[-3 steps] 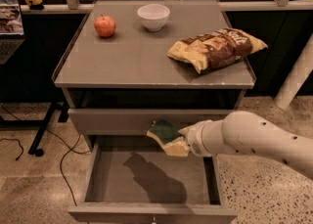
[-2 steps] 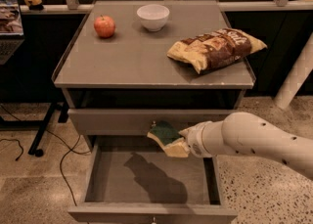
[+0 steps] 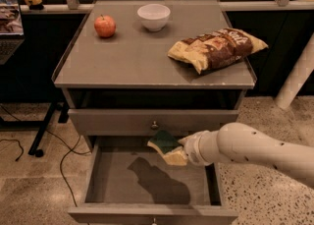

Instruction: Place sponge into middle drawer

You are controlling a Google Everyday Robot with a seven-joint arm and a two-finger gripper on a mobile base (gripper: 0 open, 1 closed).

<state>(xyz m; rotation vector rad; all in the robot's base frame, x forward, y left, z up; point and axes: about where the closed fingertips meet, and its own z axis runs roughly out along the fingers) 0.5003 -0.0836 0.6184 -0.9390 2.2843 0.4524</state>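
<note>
Nearest, the middle drawer (image 3: 122, 212) is pulled well out, front lip toward the camera, interior open from above. Its floor is bare apart from a dark shadow (image 3: 159, 182) right of centre; the left half shows open room up to the left wall.

Sponge (image 3: 166, 145): in the air over the rear of the drawer, right of centre, tilted, green layer up, yellow foam below. Not touching the floor or either side wall; its upper edge sits just below the front of the upper drawer (image 3: 108, 121).

Gripper (image 3: 184, 149): at the sponge's right end, pinching it; finger detail is mostly hidden by the white wrist. The arm (image 3: 255, 150) enters from the right and crosses above the drawer's right wall.

Upper drawer pushed in, round knob (image 3: 154, 125) directly above the sponge.

Cabinet top (image 3: 137, 57): snack bag (image 3: 216, 48) lies near the right edge. Further back, apple (image 3: 105, 25) at left, white bowl (image 3: 153, 16) near centre, well apart from each other.
</note>
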